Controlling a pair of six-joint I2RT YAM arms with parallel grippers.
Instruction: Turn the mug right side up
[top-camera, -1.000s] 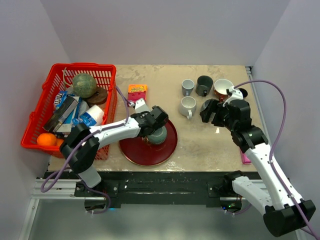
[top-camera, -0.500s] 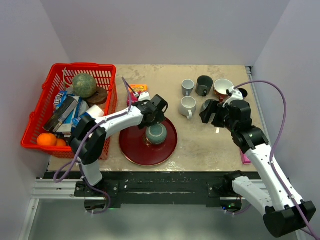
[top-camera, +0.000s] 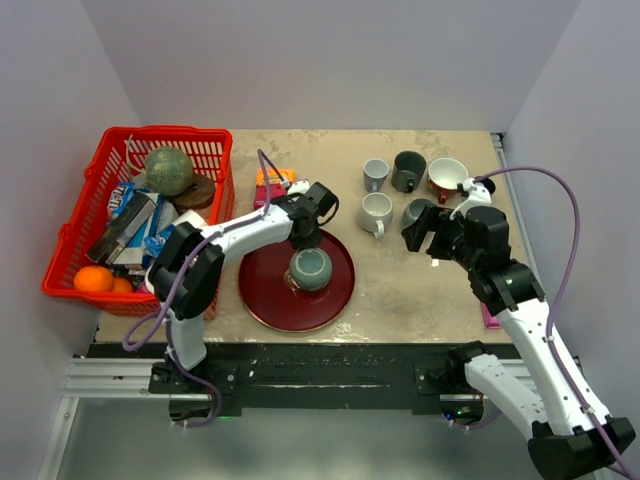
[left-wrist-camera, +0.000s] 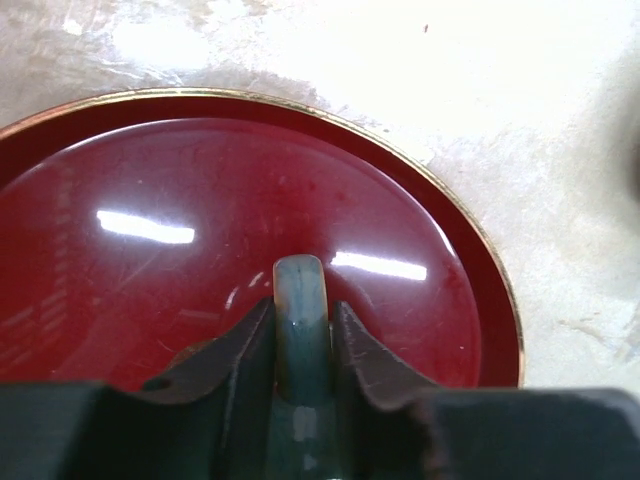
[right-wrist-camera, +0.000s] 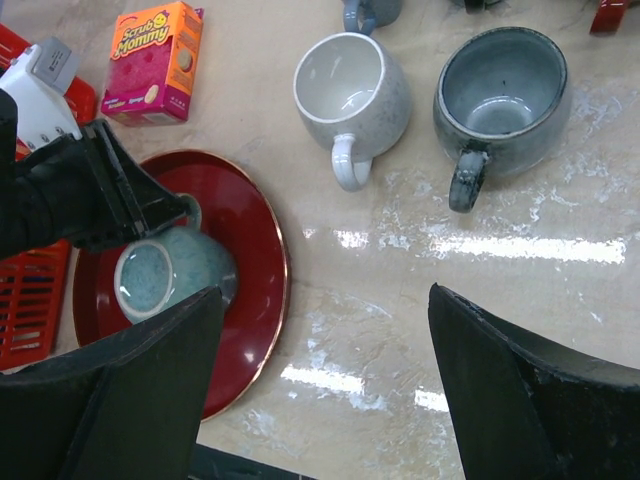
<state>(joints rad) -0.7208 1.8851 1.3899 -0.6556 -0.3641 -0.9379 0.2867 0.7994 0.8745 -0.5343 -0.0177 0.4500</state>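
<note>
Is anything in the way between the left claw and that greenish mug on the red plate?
Nothing visible stands between them. The left gripper clamps the mug by its handle, pressing on both sides, and the red plate around it is bare.

The left arm is stretching forward, the left gripper pinching narrowly, seemingly on the mug by its handle. The right gripper is hovering, jaws spread wide.

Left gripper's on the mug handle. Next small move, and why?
Probably lift the mug slightly off the plate, then roll the wrist. The left gripper is clamped on the handle, and the mug rests on the plate, not yet upright, so turning it in place would likely scrape.
</note>
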